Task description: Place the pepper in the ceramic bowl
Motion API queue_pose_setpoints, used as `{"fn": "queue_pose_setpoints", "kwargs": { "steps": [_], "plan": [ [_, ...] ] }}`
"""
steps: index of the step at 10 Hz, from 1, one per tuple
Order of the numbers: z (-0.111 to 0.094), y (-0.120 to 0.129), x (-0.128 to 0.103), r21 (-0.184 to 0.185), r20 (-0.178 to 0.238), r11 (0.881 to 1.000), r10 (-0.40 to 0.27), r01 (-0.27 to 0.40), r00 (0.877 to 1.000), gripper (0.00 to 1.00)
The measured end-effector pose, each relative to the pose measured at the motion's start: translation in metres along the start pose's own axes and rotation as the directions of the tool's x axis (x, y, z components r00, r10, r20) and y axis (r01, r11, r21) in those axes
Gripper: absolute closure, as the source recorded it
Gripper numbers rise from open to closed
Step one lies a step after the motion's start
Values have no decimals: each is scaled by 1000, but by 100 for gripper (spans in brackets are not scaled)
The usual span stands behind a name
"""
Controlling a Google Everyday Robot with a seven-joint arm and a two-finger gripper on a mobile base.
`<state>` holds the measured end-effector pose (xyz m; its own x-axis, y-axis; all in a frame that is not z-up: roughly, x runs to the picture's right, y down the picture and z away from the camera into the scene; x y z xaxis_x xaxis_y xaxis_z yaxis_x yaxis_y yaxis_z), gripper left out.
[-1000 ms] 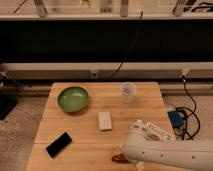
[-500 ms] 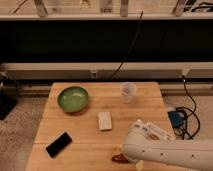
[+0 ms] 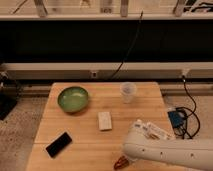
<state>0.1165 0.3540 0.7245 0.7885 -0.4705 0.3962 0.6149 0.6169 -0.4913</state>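
The green ceramic bowl (image 3: pixel 73 98) sits on the far left part of the wooden table (image 3: pixel 90 135). The dark red pepper (image 3: pixel 120 163) lies near the table's front edge, only partly showing from under my white arm (image 3: pixel 170 151). My gripper (image 3: pixel 125 158) is at the arm's left end, low over the table and right at the pepper, mostly hidden by the arm. The bowl is well away from the gripper, up and to the left.
A clear plastic cup (image 3: pixel 128 92) stands at the far middle of the table. A white block (image 3: pixel 104 120) lies at the centre. A black phone-like slab (image 3: pixel 59 144) lies at the front left. Cables and a blue box (image 3: pixel 176 119) are off the right edge.
My gripper has nearly closed; the pepper stays at the front edge under the arm's end. Nothing else has moved.
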Motion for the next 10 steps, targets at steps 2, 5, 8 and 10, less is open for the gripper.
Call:
{"fn": "queue_pose_setpoints", "kwargs": {
  "steps": [2,5,8,10],
  "plan": [
    [-2,-4,-3,-8,2,1000,-14,14,1000,100],
    [-17,-33,-6,-26,-9,998,-62,62,998,100],
    [-37,-86,-2,-48,-21,990,-131,130,991,100],
    [-46,-117,2,-59,-19,985,-165,164,986,100]
  ]
}}
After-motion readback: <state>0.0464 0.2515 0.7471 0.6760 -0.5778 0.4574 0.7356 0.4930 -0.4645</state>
